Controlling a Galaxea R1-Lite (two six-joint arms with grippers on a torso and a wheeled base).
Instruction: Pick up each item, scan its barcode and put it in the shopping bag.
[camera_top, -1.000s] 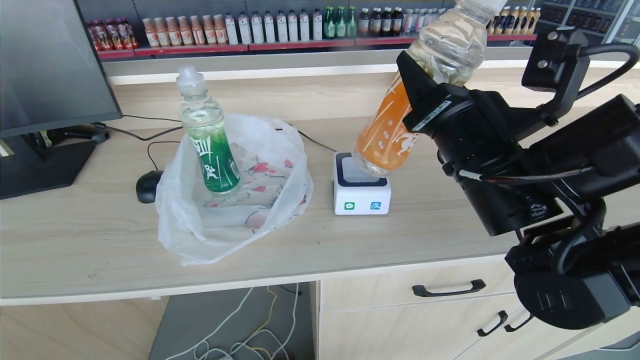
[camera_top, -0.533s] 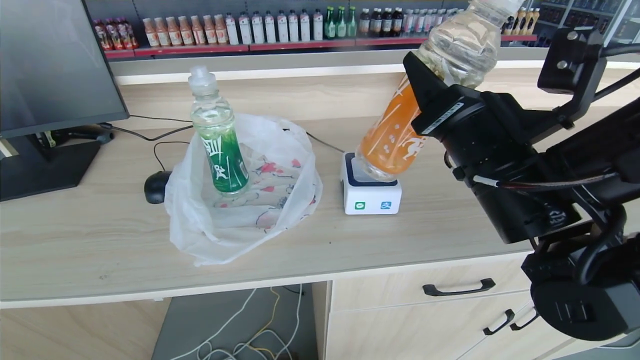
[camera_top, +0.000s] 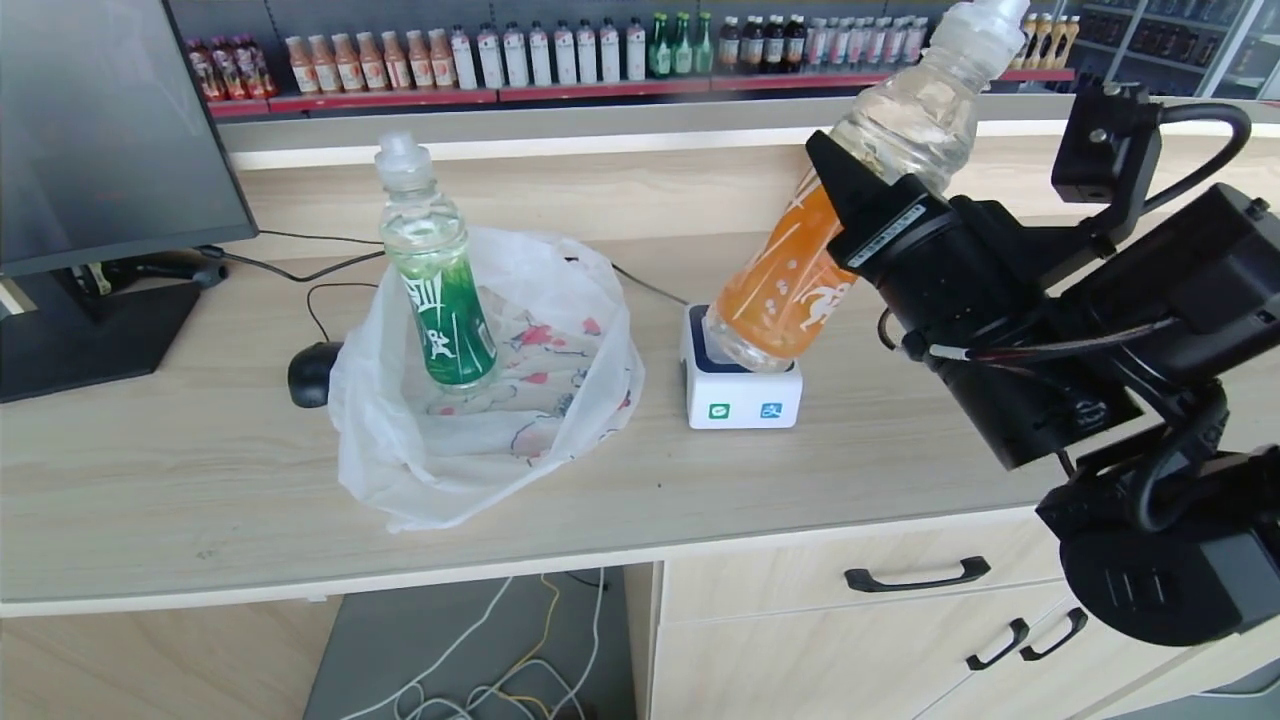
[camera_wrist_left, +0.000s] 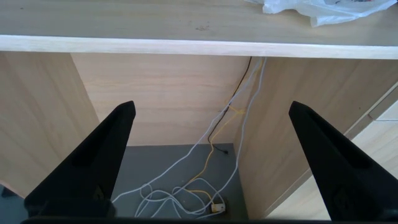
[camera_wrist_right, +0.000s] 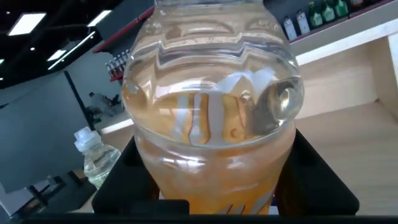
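Grips the orange bottle in the right gripper, fingers clamped on either side of the body near the top of the label. Holds it tilted, cap up and toward the far right, base low over the top window of the small white scanner; cannot tell whether touching. From the right wrist: clear upper body with pale liquid, orange label below, a black finger at each side. Orange label printed with white strokes and a white running figure; writing too small to read. On the scanner's front face, two small square icons, one green, one blue.

Just left of the scanner on the bench: white plastic bag with red and dark print, mouth open. Standing upright inside it, green bottle, clear cap, green label with white characters and a white figure.

Below the bench edge, left gripper, fingers wide apart with nothing between them, above loose cables on the floor.

Farther left on the bench: black mouse and dark monitor. Behind, a shelf lined with rows of bottles.
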